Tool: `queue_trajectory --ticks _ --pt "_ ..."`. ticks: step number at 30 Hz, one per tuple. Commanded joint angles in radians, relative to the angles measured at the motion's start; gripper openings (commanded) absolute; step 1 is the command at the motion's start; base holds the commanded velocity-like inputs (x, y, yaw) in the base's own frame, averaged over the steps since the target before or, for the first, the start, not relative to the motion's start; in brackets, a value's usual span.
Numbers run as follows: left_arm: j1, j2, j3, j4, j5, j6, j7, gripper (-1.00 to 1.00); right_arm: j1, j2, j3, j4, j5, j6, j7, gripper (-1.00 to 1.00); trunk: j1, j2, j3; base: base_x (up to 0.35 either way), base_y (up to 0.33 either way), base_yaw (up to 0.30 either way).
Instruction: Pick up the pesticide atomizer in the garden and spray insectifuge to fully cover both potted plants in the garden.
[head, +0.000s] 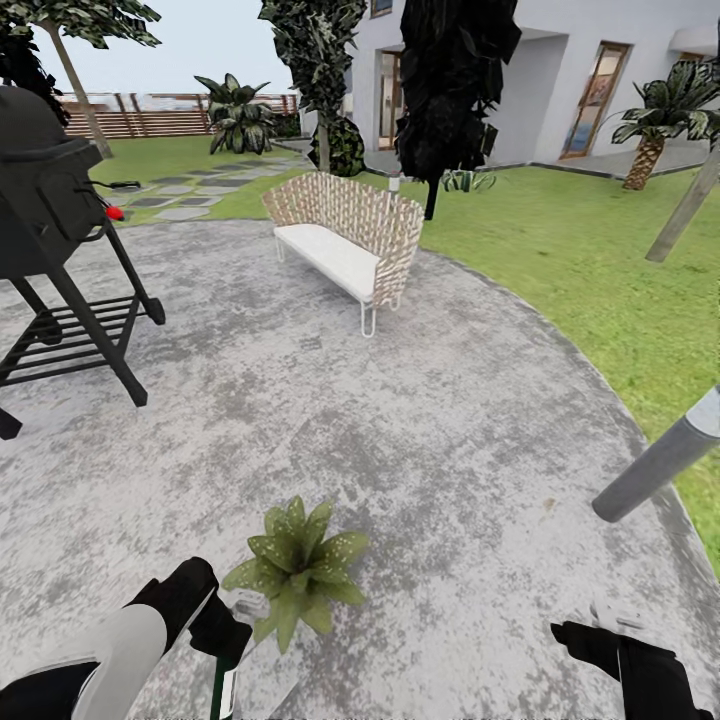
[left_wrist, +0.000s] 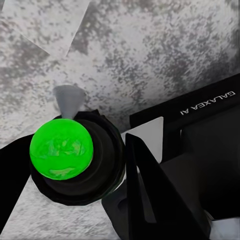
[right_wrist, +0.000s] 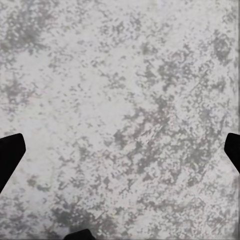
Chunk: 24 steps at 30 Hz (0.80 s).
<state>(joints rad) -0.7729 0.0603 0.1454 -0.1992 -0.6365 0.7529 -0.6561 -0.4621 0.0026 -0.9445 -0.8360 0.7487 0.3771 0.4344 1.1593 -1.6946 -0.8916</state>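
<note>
On the round grey patio, you hold the pesticide atomizer clamped in your left gripper, just beside the potted plant and pointing toward it; in the left wrist view its dark head shows a bright green dot, with the pale nozzle aimed over the paving. The pick-up looks done; whether this plant is fully covered cannot be told, and a second plant of that kind, not seen from here, likely remains to be sprayed. Your right gripper, well apart from the plant on its other side, hangs wide open and empty above bare paving.
</note>
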Motion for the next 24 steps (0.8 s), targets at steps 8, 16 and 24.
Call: queue_trajectory --ticks 8,16,24 --pt "0.0 0.0 0.008 0.0 -0.011 0.005 -0.007 -1.0 -0.001 0.0 -0.004 -0.002 0.009 0.001 0.008 1.0 0.0 0.0 -0.001 -0.009 -0.014 0.0" --pt "0.0 0.0 0.008 0.0 0.032 0.005 -0.007 -1.0 -0.001 0.0 -0.004 -0.002 0.009 0.001 0.008 1.0 0.0 0.0 -0.001 -0.16 -0.143 0.0" --pt "0.0 0.001 0.007 -0.001 0.059 0.005 -0.007 -1.0 -0.001 0.0 -0.004 -0.002 0.009 0.001 0.009 1.0 0.0 0.0 -0.001 -0.018 -0.012 0.052"
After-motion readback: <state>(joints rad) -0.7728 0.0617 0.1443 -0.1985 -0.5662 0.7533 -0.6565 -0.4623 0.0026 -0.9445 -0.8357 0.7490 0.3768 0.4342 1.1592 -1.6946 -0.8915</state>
